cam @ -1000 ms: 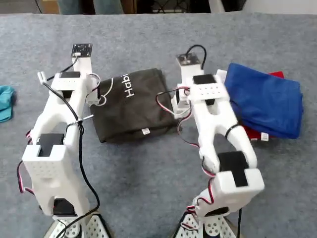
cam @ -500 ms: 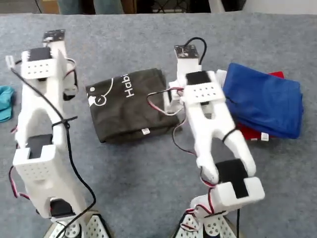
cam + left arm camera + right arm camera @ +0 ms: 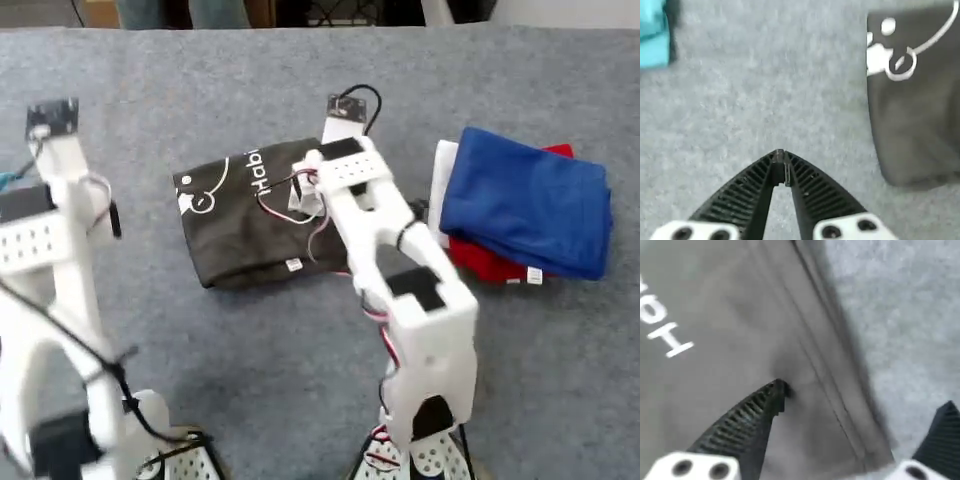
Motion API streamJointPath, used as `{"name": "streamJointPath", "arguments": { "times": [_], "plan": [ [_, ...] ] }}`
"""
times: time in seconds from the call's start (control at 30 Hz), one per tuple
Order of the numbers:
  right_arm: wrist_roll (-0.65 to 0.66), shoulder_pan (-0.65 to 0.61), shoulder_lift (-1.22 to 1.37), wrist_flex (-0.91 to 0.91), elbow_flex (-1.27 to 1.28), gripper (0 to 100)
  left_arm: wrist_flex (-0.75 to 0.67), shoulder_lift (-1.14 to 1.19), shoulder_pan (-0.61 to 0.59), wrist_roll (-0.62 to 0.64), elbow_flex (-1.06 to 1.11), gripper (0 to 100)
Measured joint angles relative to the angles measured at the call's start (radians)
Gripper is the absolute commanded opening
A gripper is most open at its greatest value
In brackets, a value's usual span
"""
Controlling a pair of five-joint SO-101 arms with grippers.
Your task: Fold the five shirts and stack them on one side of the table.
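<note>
A folded dark grey shirt (image 3: 255, 215) with white print lies in the middle of the table. My right gripper (image 3: 863, 397) hangs open over that dark shirt (image 3: 740, 330), at its right edge. One finger (image 3: 757, 407) touches the cloth and the other finger (image 3: 940, 435) stands past the hem. My left gripper (image 3: 780, 170) is shut and empty above bare table, between a teal shirt (image 3: 652, 35) and the dark shirt (image 3: 915, 100). At the right side a folded blue shirt (image 3: 525, 205) tops a red one (image 3: 480, 262) and a white one (image 3: 443, 180).
The grey felt table (image 3: 250, 350) has free room at the front and back. The left arm (image 3: 50, 230) stands tall at the far left, and the right arm (image 3: 385, 250) stretches from the front edge to the dark shirt.
The left arm has swung left, away from the dark shirt, and risen. The right arm has moved left from beside the blue stack onto the dark shirt's right edge.
</note>
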Motion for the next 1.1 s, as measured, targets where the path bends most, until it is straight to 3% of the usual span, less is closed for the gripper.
{"name": "streamJointPath", "arguments": {
  "times": [0.2,0.47,0.8,0.97,1.1],
  "plan": [
    [-0.008,-0.003,0.206,0.17,-0.278,40.8,-0.009,-0.232,-0.006,-0.002,0.244,3],
    [-0.008,-0.003,0.393,0.434,-0.617,5.6,0.006,-0.368,-0.006,-0.002,0.331,3],
    [0.052,0.015,0.512,0.603,-0.853,1.4,0.023,-0.402,-0.025,-0.003,0.333,3],
    [0.091,0.031,0.516,0.614,-0.898,1.4,0.023,-0.402,-0.143,-0.003,0.333,3],
    [0.163,0.034,0.466,0.614,-0.904,1.3,0.023,-0.402,-0.224,-0.077,0.339,3]
  ]
}}
